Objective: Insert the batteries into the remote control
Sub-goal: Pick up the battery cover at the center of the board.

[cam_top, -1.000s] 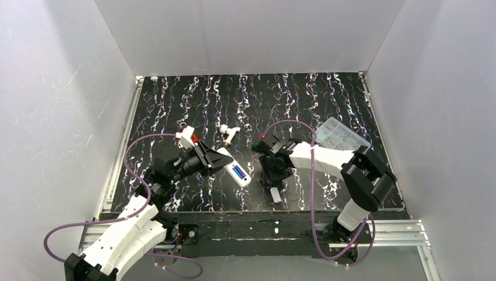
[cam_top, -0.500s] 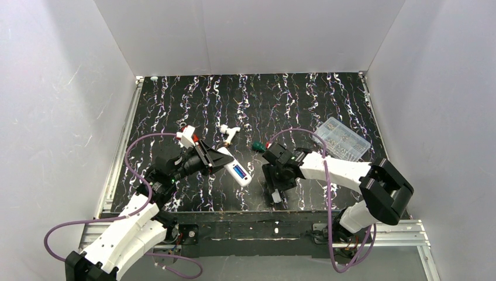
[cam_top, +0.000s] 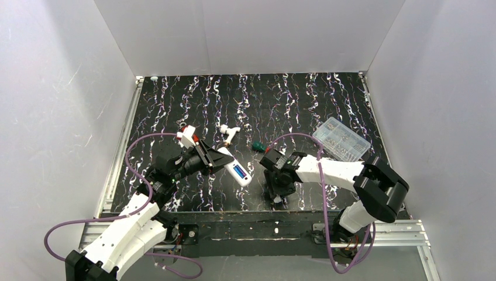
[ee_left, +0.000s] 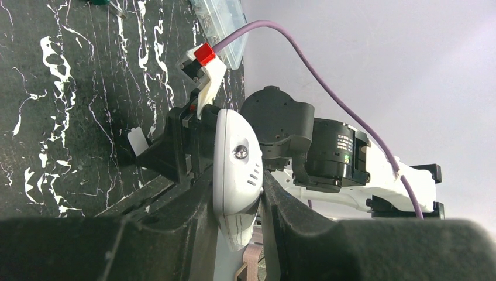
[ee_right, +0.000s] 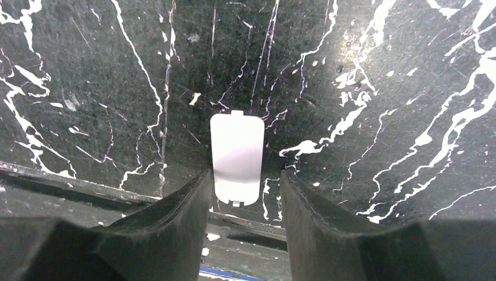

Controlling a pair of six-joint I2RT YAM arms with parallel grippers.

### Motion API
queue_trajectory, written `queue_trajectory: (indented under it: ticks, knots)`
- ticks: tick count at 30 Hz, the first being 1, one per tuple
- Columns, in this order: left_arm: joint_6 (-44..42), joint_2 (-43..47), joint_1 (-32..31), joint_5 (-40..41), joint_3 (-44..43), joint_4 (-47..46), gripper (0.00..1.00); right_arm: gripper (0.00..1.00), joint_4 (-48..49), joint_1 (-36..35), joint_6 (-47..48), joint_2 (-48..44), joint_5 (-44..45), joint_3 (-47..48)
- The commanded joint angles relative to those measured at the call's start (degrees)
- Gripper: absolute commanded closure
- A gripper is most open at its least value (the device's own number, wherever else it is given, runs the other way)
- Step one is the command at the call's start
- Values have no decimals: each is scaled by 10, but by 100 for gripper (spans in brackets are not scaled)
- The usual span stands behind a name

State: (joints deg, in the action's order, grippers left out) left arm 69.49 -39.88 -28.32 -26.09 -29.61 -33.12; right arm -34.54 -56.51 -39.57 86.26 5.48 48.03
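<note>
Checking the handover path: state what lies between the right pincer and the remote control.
In the top view, only bare marbled table separates the right pincer from the remote control.

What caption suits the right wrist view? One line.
Open right end effector straddles a white tabbed plate on the table.

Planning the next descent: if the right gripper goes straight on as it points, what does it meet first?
Probably the white cover plate flat on the table, centred ahead of the right gripper; height unclear.

No writing can be read on anything.
</note>
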Motion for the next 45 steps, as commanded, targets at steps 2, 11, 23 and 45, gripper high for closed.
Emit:
queue_trajectory:
  ticks: [2,11,23,45]
  knots:
    - [1,3,-3,-16,-13,-39,100,46,-13,-7,-7,17,18,11]
    - [1,9,-2,-15,-8,-36,100,44,-24,-16,-2,35,28,37]
    - [0,15,-2,-12,-5,-32,100,59,-33,-22,2,47,37,53]
    - [-1,17,-3,-12,-7,-26,100,62,-31,-17,106,68,97,130]
